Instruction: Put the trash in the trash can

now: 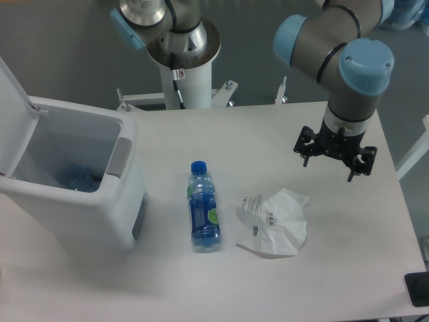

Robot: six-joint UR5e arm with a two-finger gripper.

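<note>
A small clear bottle [203, 209] with a blue cap and blue label lies on its side in the middle of the table, cap pointing away from me. Just to its right rests a crumpled white wrapper [275, 223] with black print. The pale grey trash can [100, 194] stands at the left with its lid flipped up, and something bluish shows inside it. My gripper [329, 165] hangs above the table up and to the right of the wrapper, apart from it, open with nothing between its fingers.
The arm's white base column [186, 74] rises at the table's back edge. A dark object [419, 288] sits at the front right corner. The table's right edge runs close to the gripper.
</note>
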